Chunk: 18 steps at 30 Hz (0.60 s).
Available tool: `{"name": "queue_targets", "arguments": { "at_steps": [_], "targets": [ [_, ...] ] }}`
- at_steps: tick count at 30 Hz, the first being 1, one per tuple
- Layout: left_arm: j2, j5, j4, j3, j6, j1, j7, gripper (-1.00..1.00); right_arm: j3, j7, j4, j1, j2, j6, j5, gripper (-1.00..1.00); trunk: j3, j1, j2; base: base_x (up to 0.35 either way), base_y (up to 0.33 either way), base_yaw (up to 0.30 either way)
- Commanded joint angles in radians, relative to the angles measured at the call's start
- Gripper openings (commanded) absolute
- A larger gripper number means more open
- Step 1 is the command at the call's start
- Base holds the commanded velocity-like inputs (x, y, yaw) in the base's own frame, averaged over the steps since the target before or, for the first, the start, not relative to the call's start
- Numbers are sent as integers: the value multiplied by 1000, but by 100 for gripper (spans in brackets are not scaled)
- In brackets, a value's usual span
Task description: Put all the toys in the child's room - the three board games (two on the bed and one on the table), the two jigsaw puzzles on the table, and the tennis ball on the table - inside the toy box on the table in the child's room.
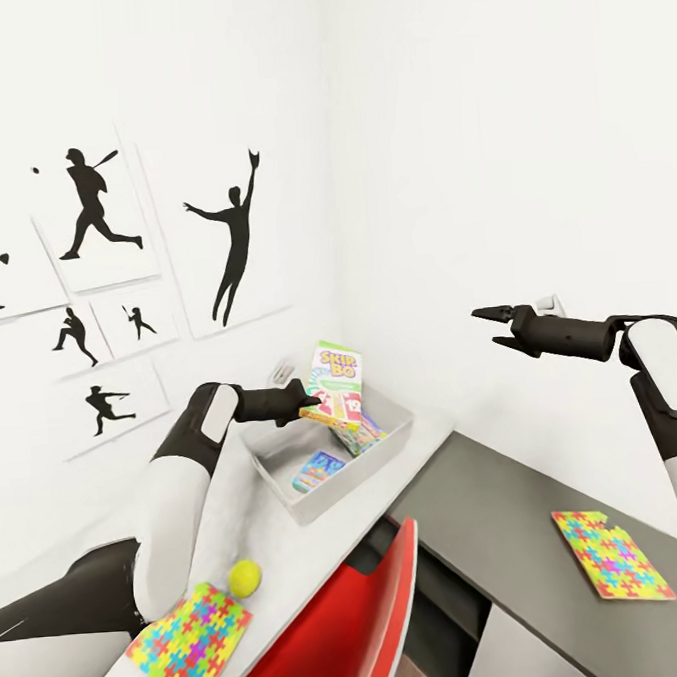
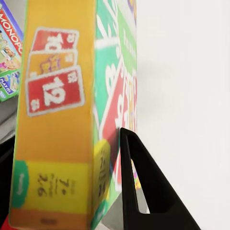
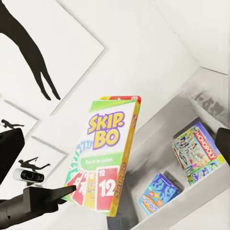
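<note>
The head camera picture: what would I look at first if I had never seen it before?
Probably the bright green Skip-Bo game, held upright over the grey toy box by the left pincer. Two other game boxes already lie inside the box. Next come the black athlete pictures on the white wall, the yellow-green tennis ball beside a colourful jigsaw puzzle on the white table, and the red chair.

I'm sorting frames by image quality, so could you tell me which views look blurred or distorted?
Left wrist view: the Skip-Bo box sits so close that its print is soft. Right wrist view: the same box and the toy box are fairly crisp. Head view: wide-angle tilt skews the wall pictures; the left gripper and tennis ball stay sharp.
</note>
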Motion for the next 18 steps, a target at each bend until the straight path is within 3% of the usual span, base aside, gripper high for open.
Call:
{"name": "queue_targets", "arguments": {
  "at_steps": [1, 8, 18],
  "targets": [
    [-2, -9, 0, 8, 6, -1, -6, -100, 0, 1, 0, -1, 0, 4, 1, 100, -2, 1, -2, 9, -173, 99],
    [-1, -9, -1, 8, 6, -1, -6, -100, 0, 1, 0, -1, 0, 4, 0, 100, -2, 1, -2, 3, -190, 100],
    [-1, -9, -1, 8, 7, -1, -7, -100, 0, 1, 0, -1, -2, 4, -1, 100, -2, 1, -2, 18, -3, 6]
  ]
}}
